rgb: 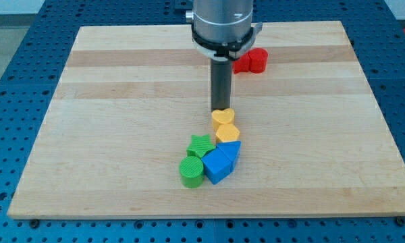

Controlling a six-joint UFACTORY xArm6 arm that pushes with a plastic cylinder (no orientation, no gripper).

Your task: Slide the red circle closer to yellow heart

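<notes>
Near the counter's top edge, a little to the view's right of its middle, the red circle (257, 59) is sitting with another red block (241, 65) touching its left side, partly hidden behind the arm. The yellow heart (222, 117) is lying well apart from it, toward the counter's centre, heading a cluster: a yellow hexagon (227, 133), a blue block (219, 164), a blue triangle (233, 151), a green star (200, 144) and a green cylinder (192, 171). My tip (221, 109) is standing just above the heart, almost touching it. There are no jaws here, only the rod. I judge the push is not yet beginning; next, my tip needs to be getting round behind the circle, on its top-right side. The wooden counter (121, 101) is resting on a blue pegboard (7, 54).
</notes>
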